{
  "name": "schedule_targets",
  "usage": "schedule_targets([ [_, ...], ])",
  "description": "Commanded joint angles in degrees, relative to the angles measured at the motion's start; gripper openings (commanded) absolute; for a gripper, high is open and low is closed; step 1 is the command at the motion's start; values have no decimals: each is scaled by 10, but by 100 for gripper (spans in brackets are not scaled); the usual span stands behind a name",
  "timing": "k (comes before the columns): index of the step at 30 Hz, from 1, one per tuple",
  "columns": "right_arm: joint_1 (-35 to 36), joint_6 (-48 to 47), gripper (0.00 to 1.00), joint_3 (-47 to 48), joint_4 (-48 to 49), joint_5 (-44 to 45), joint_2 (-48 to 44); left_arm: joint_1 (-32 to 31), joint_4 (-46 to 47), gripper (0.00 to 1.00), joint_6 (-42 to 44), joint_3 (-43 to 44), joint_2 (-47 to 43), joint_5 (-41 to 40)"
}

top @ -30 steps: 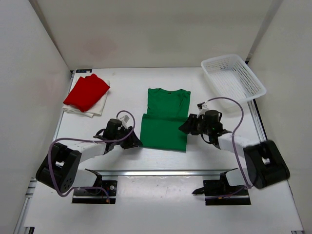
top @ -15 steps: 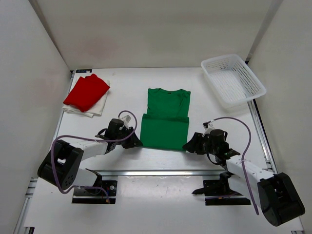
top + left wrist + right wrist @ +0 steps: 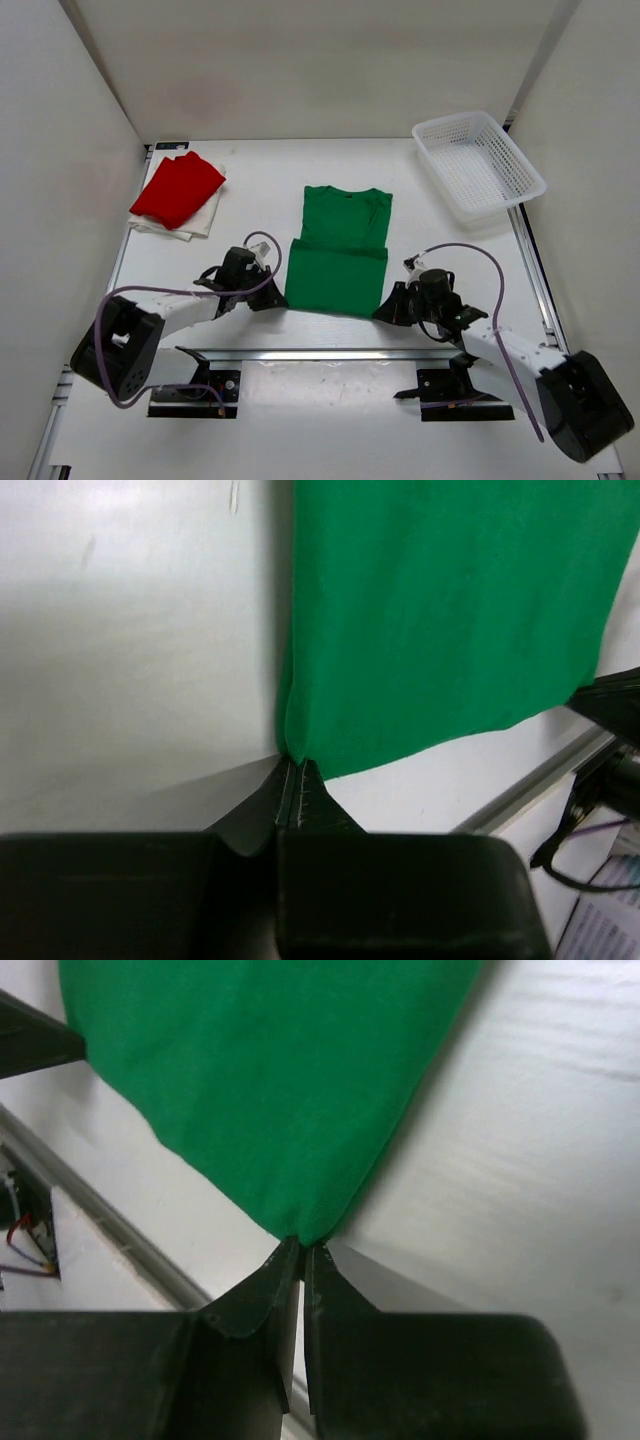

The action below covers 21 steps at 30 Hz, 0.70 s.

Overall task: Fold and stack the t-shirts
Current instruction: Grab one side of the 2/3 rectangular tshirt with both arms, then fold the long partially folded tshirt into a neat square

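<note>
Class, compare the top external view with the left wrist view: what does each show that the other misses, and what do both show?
Only top external: the red t-shirt lying on the white t-shirt at the far left, and the basket at the far right. Only left wrist: the close-up of the left gripper's jaws pinched shut on a near corner of the green t-shirt. Both: the green t-shirt and the left gripper.

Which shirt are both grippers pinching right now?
The green t-shirt: left gripper and right gripper each pinch a near corner; red t-shirt and white t-shirt lie far left.

One green t-shirt (image 3: 338,255), one red t-shirt (image 3: 178,188), one white t-shirt (image 3: 202,222), one basket (image 3: 478,165).
</note>
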Motion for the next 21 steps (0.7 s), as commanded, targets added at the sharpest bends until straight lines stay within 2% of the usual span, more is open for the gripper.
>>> schedule_targets([
  [1,55,36,0,-15,-78,42,-94,9,-126,0,36,-19,-69,13],
  [2,73,57,0,-16,-121,68,-139,20,-166,0,47,-22,-107,34],
  [4,140,86,0,-11,-184,105,-200,13,-269,0,57,-5,-194,16],
  [5,158,104,0,1,-216,125,-236,6,-291,0,60,20,-211,15],
  [7,169,104,0,30,-248,146,-265,-1,-351,0,53,70,-251,19],
  [9,147,66,0,86,-257,139,-260,5,-366,0,56,135,-252,8],
  [11,80,18,0,129,-244,104,-208,12,-357,0,69,197,-233,2],
  [12,59,1,0,163,-229,68,-189,21,-342,0,72,208,-211,8],
  [15,-62,-73,0,221,-185,5,-83,42,-281,0,63,260,-138,30],
  [18,-127,-106,0,290,-149,-45,-5,73,-225,0,47,297,-47,43],
  [21,-176,-118,0,370,-125,-61,122,89,-203,0,50,400,55,16],
])
